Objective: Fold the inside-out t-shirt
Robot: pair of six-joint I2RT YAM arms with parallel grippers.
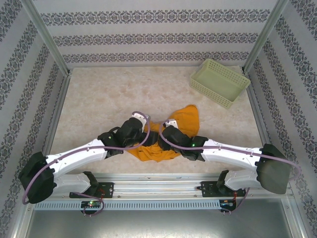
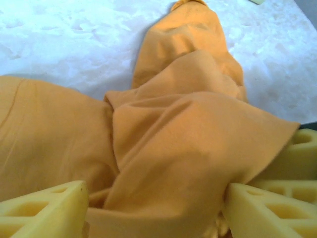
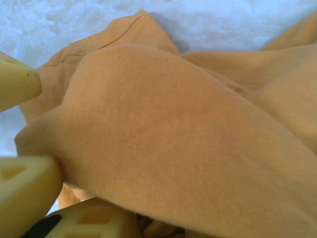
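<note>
Inside-out t-shirt [image 1: 188, 119] lies bunched at the near middle of the tabletop [image 1: 99, 94], directly under and between your two arms. Its long axis runs from the near left out toward the far right, where a rumpled lobe points at the green basket [image 1: 220, 82] but stays well apart from it.

Your left hand [image 2: 153, 208] is spread wide, and slack cloth mounds up between its fingers [image 2: 44, 208] without being pinched. Your right hand [image 3: 22, 134] is parted less far, and a thick fold sits between its fingers [image 3: 15, 82]; it looks loose rather than clamped.

Both hands sit on the near end of the heap, so neither is clearly closer. The far lobe falls on the right arm's side.

No hem, collar or sleeve edge can be picked out with confidence from above. The far and left parts of the tabletop are bare, which gives you room to spread the cloth. The near rail is close behind the heap, so work away from yourself.
</note>
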